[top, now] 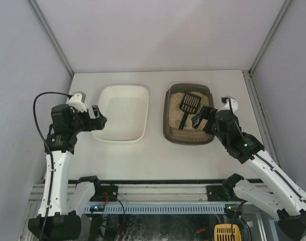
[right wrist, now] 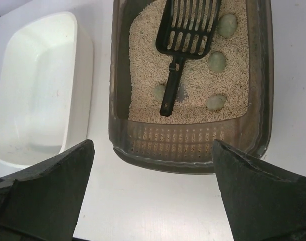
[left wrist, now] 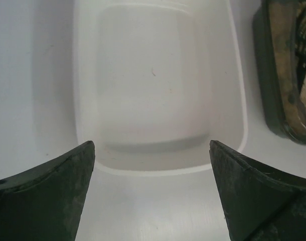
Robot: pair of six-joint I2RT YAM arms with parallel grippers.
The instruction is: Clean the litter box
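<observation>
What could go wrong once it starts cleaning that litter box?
1. The scoop lies flat on the litter, so the open right claw might slip off its thin handle or dig up grains.
2. One green lump sits right beside that handle and could get pushed under.
3. Bare table separates the litter box from the white tray, so lumps or litter could spill on the way.
</observation>
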